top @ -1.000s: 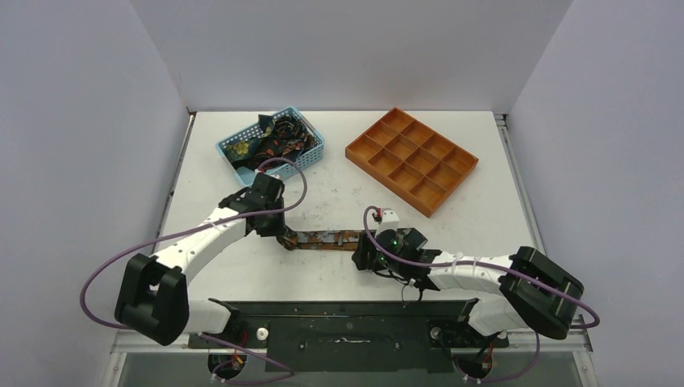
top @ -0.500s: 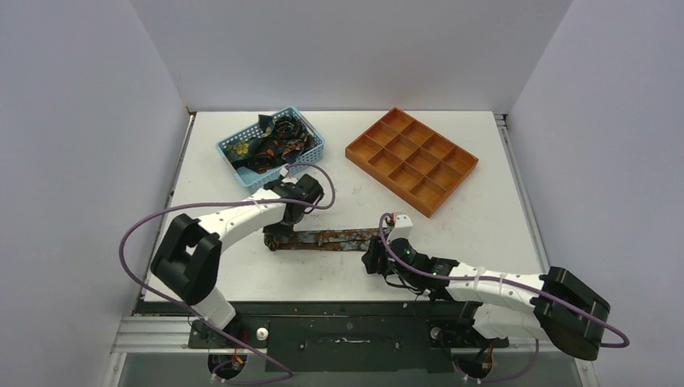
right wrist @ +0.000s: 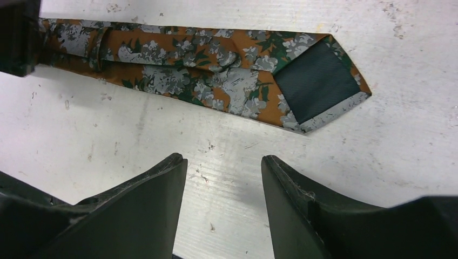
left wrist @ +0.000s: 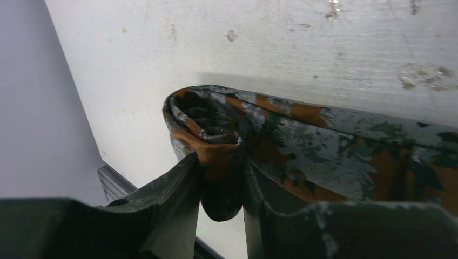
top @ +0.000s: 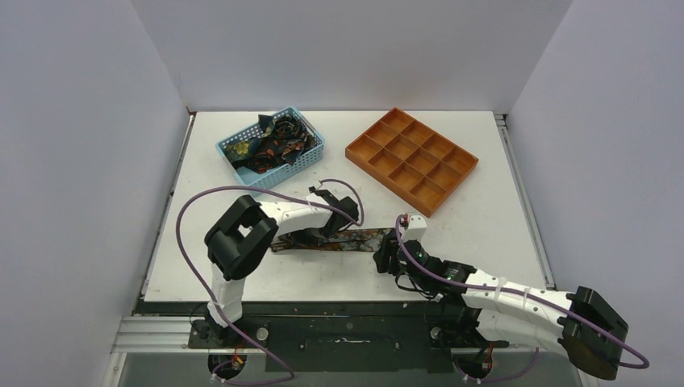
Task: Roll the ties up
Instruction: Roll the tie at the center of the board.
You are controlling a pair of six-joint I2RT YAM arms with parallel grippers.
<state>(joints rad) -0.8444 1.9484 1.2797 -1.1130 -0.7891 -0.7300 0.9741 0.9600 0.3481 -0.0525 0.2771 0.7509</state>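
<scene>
- On the white table (top: 484,211), between the two arms: one tie (top: 361,239) stretched out flat from side to side, orange with grey flowers and green leaves.
- Pinches a fold of that tie between the fingers (left wrist: 178,190) of the left gripper (left wrist: 220,163); jaws narrow, dark fabric filling the gap.
- Shows, just above the pinch in the left wrist view, a loose curl (left wrist: 208,121) of the same fabric, with the rest running off flat to the right.
- Sits, seen from above, over the tie's left-hand part, with a short stretch of fabric sticking out beyond toward the table's left side.
- Hangs the right gripper (right wrist: 222,162) near the tie's wide pointed tip (right wrist: 318,81), over bare tabletop and clear of the fabric.
- Holds nothing on that side: jaws moderately wide, only scuffed table between them.
- Reveals at the wide tip a dark lining patch with a pale border, facing up.
- Has other ties (top: 270,143) heaped in a light-blue basket (top: 286,169) at the far left of the table, well apart from the flat one.
- Has an orange tray (top: 385,181) of square compartments at the far side too, right of the basket and apart from it.
</scene>
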